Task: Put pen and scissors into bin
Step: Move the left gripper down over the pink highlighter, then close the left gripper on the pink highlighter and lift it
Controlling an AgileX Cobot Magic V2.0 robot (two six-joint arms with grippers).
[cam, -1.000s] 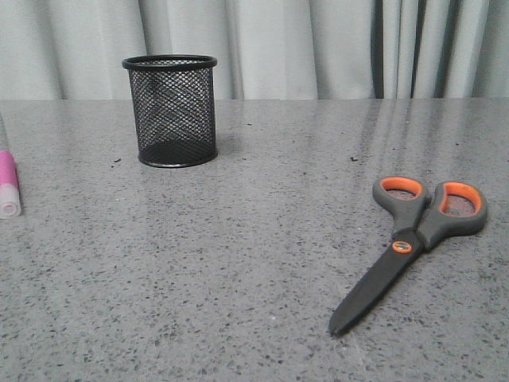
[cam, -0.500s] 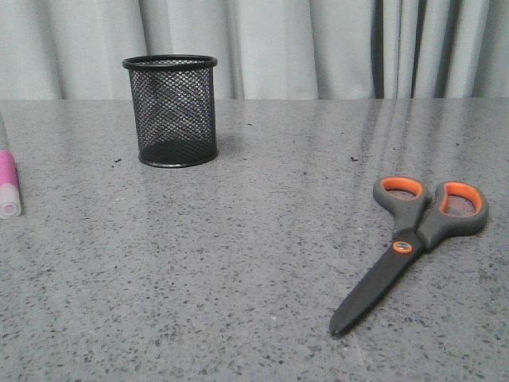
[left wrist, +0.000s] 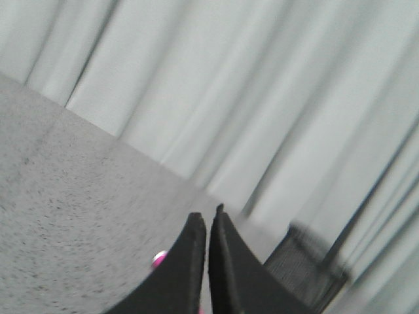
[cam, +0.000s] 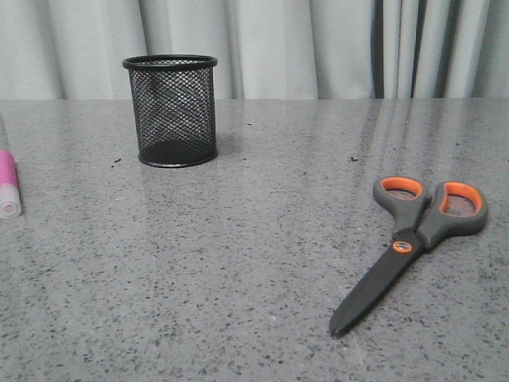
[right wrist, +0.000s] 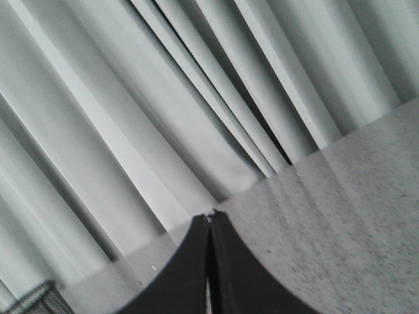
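- The left gripper [left wrist: 207, 219] had its fingers pressed together with nothing between them, and it was held above the worktop [cam: 238, 263], pointing toward the curtain [cam: 318, 48].
- The right gripper [right wrist: 209, 216] was the same: fingers closed on nothing, and no task thing was near its tips.
- Just past the left fingers a small magenta piece of the pen [cam: 8, 183] was visible. In the front view the pen lay flat at the far left edge, white cap toward the camera, mostly out of the picture.
- The pen looked light, stiff and smooth. I judge it could roll, so a hold across the middle of the barrel seemed best.
- The scissors [cam: 413, 239] lay flat on the right side, closed, blades pointing to the near edge, well apart from the bin.
- They looked heavier and rigid. The thick grey handles near the orange pivot probably offered a safer hold than the thin, flat blades.
- The bin [cam: 171, 111] stood upright at the back left and seemed empty. Being light mesh, it might tip if pushed.
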